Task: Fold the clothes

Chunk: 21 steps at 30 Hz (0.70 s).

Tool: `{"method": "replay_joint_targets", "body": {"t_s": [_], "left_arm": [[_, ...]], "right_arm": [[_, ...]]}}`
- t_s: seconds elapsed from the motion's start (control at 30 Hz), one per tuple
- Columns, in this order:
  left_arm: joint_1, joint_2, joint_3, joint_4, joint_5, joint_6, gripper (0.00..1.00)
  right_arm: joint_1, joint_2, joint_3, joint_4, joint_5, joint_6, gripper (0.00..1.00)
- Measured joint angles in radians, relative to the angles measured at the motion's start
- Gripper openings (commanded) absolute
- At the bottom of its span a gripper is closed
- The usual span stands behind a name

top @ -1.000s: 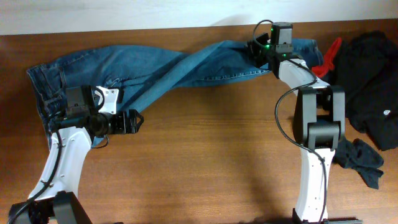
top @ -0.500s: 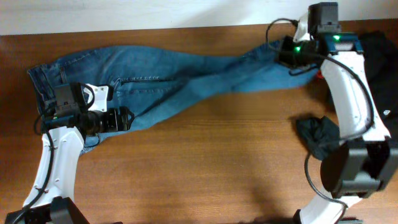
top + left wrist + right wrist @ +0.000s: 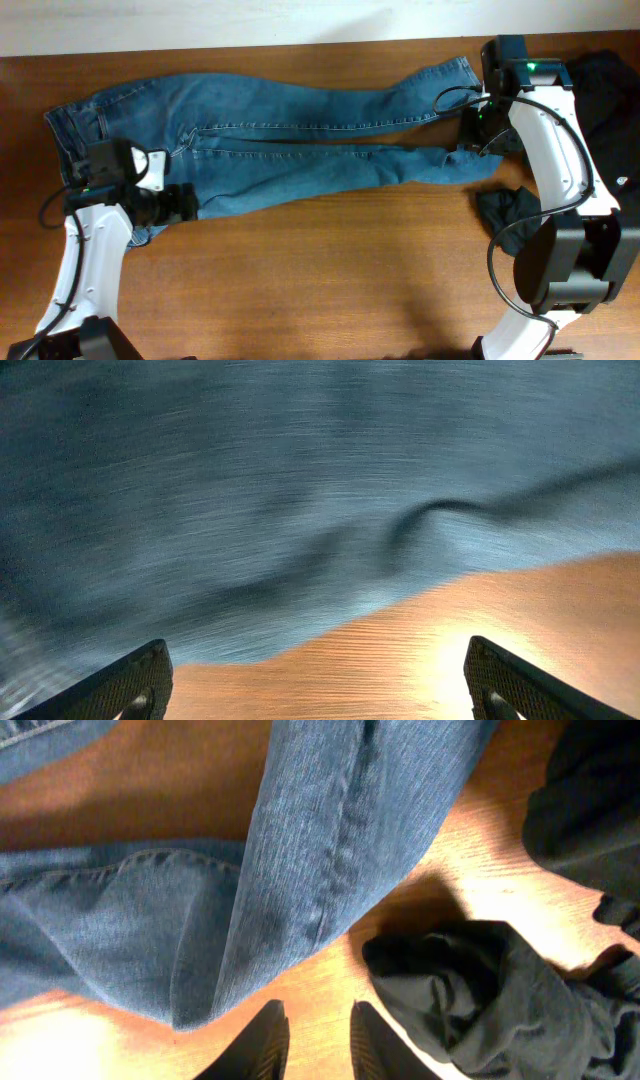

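Jeans (image 3: 300,150): spread flat along the upper half of the frame, waistband at the left, both legs running right, one above the other
Left gripper (image 3: 188,203): jaws wide, empty, hovering over the lower-left thigh edge
Right gripper (image 3: 478,132): fingers barely parted, nothing between them, by the lower leg's hem at the right
Done: laid out, but the lower leg isn't straight yet at its right end
To do: every fold; no crease made yet
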Motion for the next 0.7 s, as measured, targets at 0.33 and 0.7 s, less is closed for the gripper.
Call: {"method": "replay_joint_targets", "body": {"t_s": [0.33,0.7], "left_arm": [[0.205,0.048,0.0,0.015,-0.093,-0.206,0.17],[0.211,0.317,0.001,0.259,-0.121,-0.226,0.0]], "right_arm": [[0.0,0.0,0.0,0.02,0.003,0.003,0.29],[0.0,0.0,-0.001,0.0,-0.027,0.003,0.29]]}}
